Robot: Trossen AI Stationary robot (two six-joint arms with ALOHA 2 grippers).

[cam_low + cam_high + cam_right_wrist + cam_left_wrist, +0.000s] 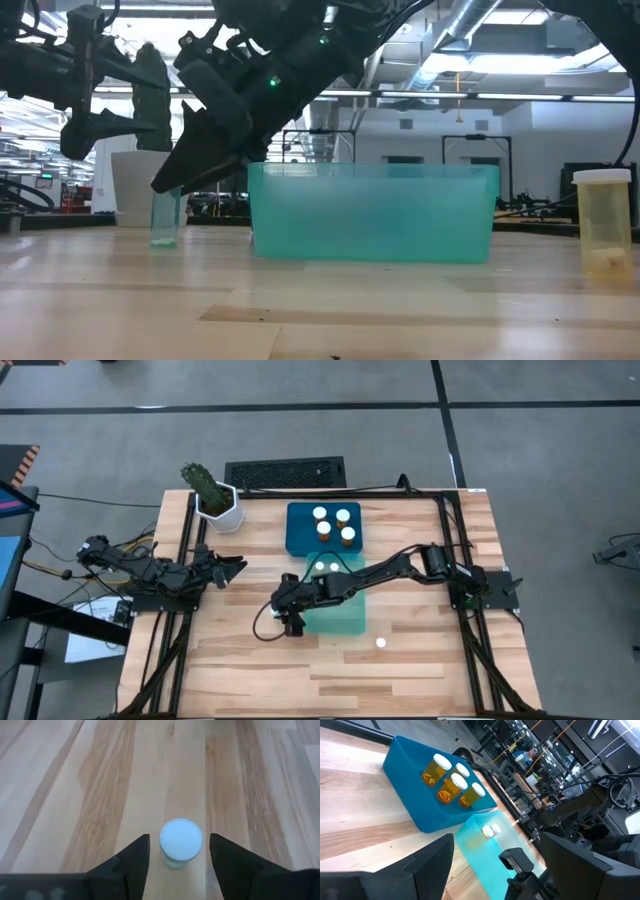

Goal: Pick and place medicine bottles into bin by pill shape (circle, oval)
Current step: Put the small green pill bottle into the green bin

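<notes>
A medicine bottle [181, 841] with a round white cap stands upright on the table, left of the teal bin [340, 610]; the low view shows it too [165, 215]. My right gripper [178, 838] is open and slants down over it, one finger on each side, with a gap showing on both sides. The blue bin [300, 540] holds several amber bottles [451, 782]. Two white-capped bottles [325, 567] are in the teal bin. Another bottle [381, 643] stands on the table near the teal bin's near right corner. My left gripper [238, 565] waits open at the left.
A white plant pot [220, 508] with a cactus stands at the table's far left corner. A dark vent grille [286, 472] lies beyond the far edge. Bare wood stretches along the near side of the table.
</notes>
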